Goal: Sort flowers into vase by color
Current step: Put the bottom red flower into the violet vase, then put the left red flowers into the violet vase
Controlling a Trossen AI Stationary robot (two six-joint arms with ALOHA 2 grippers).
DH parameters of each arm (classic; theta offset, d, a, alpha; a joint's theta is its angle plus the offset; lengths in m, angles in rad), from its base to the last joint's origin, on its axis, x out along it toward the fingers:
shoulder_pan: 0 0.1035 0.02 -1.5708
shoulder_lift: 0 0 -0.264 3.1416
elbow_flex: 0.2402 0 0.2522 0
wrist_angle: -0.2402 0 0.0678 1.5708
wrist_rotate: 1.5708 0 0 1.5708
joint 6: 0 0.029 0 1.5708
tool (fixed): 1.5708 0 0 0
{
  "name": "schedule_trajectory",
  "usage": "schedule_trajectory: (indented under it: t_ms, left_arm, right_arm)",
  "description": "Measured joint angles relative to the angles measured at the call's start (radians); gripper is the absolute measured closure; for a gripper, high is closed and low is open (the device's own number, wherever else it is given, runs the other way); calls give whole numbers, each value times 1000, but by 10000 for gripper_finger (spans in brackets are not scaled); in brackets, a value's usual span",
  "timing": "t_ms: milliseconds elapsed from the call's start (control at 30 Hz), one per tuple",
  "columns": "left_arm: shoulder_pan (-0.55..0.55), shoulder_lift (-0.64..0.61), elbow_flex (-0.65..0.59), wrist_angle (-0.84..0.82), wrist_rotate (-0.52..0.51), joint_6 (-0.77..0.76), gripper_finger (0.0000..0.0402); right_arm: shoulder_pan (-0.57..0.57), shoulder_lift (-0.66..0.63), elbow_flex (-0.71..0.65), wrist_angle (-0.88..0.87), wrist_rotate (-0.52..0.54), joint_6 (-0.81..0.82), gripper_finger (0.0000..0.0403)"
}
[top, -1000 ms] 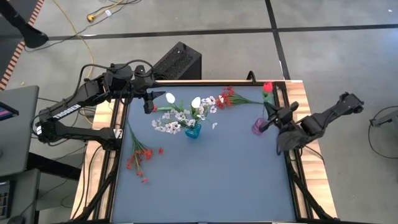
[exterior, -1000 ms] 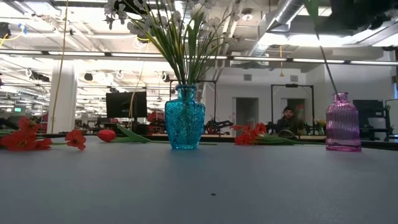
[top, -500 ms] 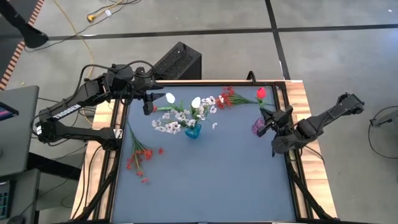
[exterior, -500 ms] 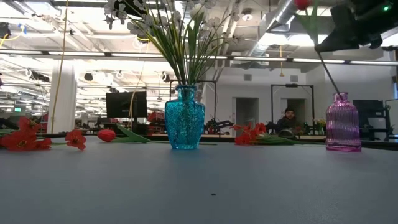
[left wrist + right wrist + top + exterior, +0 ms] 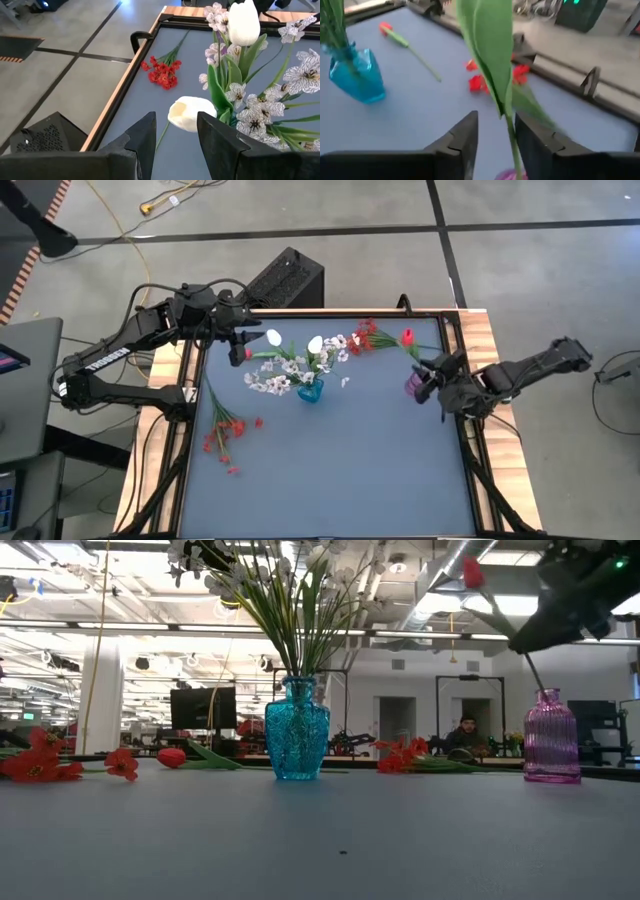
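Observation:
A red tulip stands in the purple vase at the table's right, leaning left, its head high. My right gripper hovers open just above that vase, and the tulip's stem rises between its fingers. White flowers fill the blue vase. At the far left my left gripper is open and holds nothing, with a white tulip head just beyond its fingertips. Red sprays lie flat at the left and far side. My right gripper's fingers stand either side of the red tulip's stem, just above the purple vase's mouth. The stem runs close to one finger; whether it touches, I cannot tell. The stem's foot is in the vase.
Another red tulip lies flat on the table behind the blue vase. The middle and near half of the blue mat hold nothing but the heads of the red spray at the left. A black box sits beyond the far edge.
My right gripper has sunk toward the purple vase and turned at the wrist. The red tulip has come down with it, its stem deeper in the vase, and it has tipped so that its head now leans toward the table's left.

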Motion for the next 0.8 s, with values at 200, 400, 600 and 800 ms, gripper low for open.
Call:
schedule_trajectory:
  t_ms: [200,400,600,800]
  left_arm:
    - [0,0,0,-3,5,0,269]
    - [0,0,0,-49,23,1,269]
    - [0,0,0,-50,24,13,269]
    - [0,0,0,-50,44,-11,269]
  right_arm:
    - [-53,-34,0,-12,-231,-1,183]
    - [-95,-44,33,-84,-493,-4,171]
    - [-103,-35,124,-223,-513,-37,185]
    - [-138,-36,180,-264,-482,-58,196]
